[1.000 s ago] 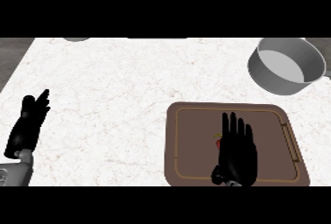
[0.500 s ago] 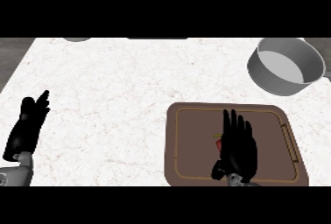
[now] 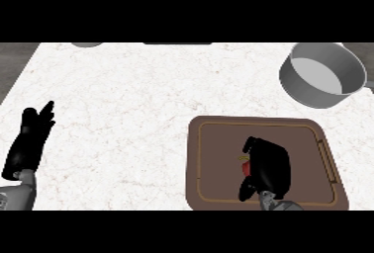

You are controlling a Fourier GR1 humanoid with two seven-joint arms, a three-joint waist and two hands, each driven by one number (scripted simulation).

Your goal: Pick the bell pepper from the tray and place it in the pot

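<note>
**Right hand curled over the pepper on the tray**

On the brown tray, near right, the right hand curls over a red bell pepper. The grey pot stands far right. The left hand rests open, near left.

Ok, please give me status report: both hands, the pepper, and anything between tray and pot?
Right hand curled over bell pepper on tray. Left hand open, resting at counter's left edge. Pepper mostly hidden, not lifted. Pot beyond tray, nothing between them.
</note>
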